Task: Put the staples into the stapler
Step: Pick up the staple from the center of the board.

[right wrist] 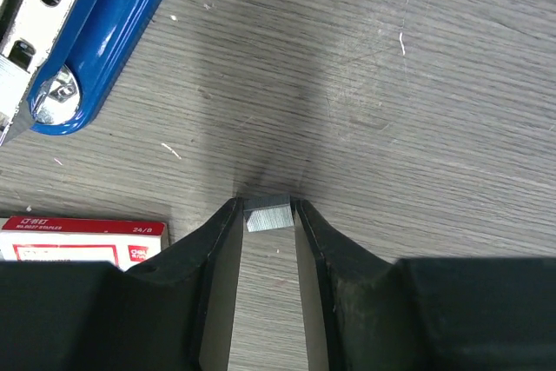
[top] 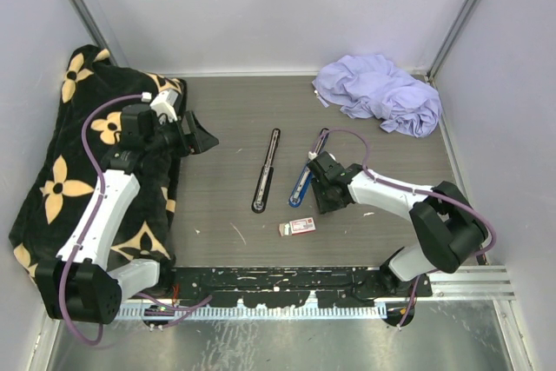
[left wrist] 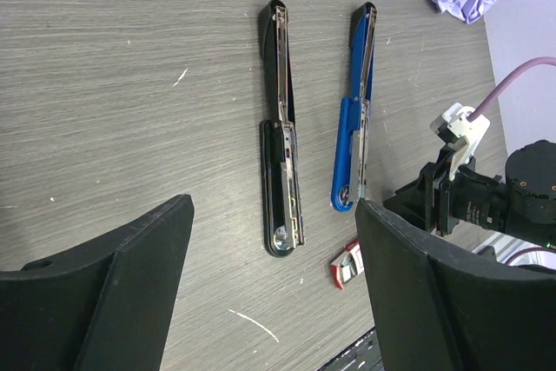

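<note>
Right gripper [right wrist: 266, 204]: is pinching a short staple strip [right wrist: 268, 215] at its fingertips.
Left gripper [left wrist: 274, 204]: is hanging spread wide, gripping nothing.
Staple box [right wrist: 82, 236]: is lying flat near the blue stapler [left wrist: 354, 128].
Blue stapler: is lying opened out beside the black stapler [left wrist: 282, 154].

The right wrist view's edge crops the staples box [right wrist: 82, 239].

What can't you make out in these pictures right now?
Staples box: right wrist view, lower part behind the jaws, left end cut off by the edge.
Blue stapler: same view, cut off by the top-left edge.
Staple strip: top view, hidden under the right arm.
</note>
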Available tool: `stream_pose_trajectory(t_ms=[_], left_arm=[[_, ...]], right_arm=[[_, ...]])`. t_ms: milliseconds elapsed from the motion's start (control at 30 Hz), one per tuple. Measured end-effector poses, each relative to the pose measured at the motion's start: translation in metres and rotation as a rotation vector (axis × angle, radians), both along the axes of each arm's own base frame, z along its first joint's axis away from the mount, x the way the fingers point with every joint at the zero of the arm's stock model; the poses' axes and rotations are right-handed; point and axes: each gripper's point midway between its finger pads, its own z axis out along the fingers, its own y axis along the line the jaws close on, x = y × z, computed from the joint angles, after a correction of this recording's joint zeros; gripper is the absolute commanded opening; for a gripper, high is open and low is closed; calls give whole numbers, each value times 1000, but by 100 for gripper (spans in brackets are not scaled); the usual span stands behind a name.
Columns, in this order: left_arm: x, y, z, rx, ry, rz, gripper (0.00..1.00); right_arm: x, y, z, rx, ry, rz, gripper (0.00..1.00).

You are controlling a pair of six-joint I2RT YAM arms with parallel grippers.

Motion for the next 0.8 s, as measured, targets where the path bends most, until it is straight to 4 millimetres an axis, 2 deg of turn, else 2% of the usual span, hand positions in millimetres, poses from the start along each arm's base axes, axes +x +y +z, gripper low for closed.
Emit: stream_pose_trajectory(t_ms=[300, 467, 533, 800], left_arm=[[1, 2, -4, 0, 3, 6, 76], [-2, -5, -18, -1, 24, 7, 74], [-7, -19, -28, 27, 29, -13, 73], [-44, -109, -68, 139, -32, -174, 72]], right_arm=[[0, 0, 0, -1, 0, -6, 29], [-1, -5, 1, -24, 2, -11, 27], [0, -6, 3, -31, 3, -14, 26], [16, -14, 11, 4, -10, -64, 26]])
